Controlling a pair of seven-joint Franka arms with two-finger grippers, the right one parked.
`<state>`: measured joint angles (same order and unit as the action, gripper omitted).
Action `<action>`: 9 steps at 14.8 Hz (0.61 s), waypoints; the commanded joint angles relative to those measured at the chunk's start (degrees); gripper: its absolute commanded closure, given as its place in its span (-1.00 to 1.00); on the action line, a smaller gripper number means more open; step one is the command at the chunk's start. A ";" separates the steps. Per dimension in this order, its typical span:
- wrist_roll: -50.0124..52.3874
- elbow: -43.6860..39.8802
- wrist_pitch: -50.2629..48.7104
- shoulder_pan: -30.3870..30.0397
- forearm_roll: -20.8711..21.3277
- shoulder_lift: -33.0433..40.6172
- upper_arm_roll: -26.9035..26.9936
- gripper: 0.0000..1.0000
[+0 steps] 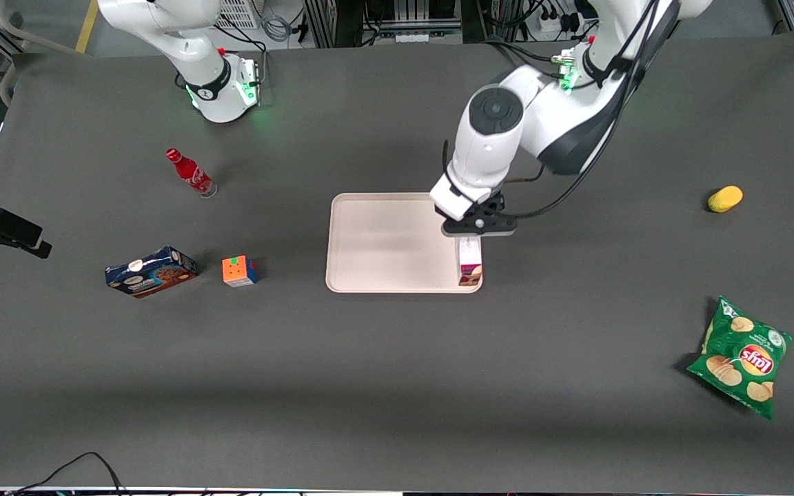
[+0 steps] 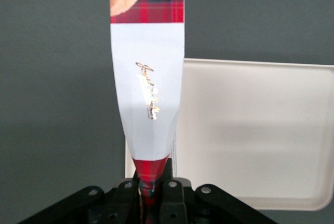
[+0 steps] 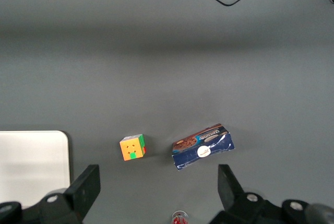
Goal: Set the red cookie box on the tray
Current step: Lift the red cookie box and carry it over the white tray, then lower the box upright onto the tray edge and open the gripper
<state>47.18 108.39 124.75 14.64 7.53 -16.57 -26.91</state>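
Pincer (image 1: 474,233) clamped on red box (image 1: 469,264) end, long axis running toward 6 o'clock along tray (image 1: 383,241) edge nearest working arm; box partly overhanging bench.

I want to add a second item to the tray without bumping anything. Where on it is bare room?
The pale pinkish-beige tray is bare from its parked-arm edge across the middle. Crowded is only its working-arm edge, where the hand grips the long, mostly white cookie box by one end.
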 commanded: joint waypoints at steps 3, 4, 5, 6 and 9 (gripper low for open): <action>4.05 12.27 15.59 0.12 1.79 -0.66 0.10 1.00; 4.14 12.80 16.13 0.73 1.79 -1.18 0.10 1.00; 4.23 12.81 16.31 0.91 2.22 -1.53 0.10 1.00; 4.75 12.81 17.01 0.91 2.49 -2.14 0.10 1.00; 7.12 12.89 20.78 0.91 4.68 -4.69 0.19 1.00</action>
<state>50.61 121.11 142.29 15.09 9.06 -19.79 -26.89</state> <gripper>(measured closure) 0.863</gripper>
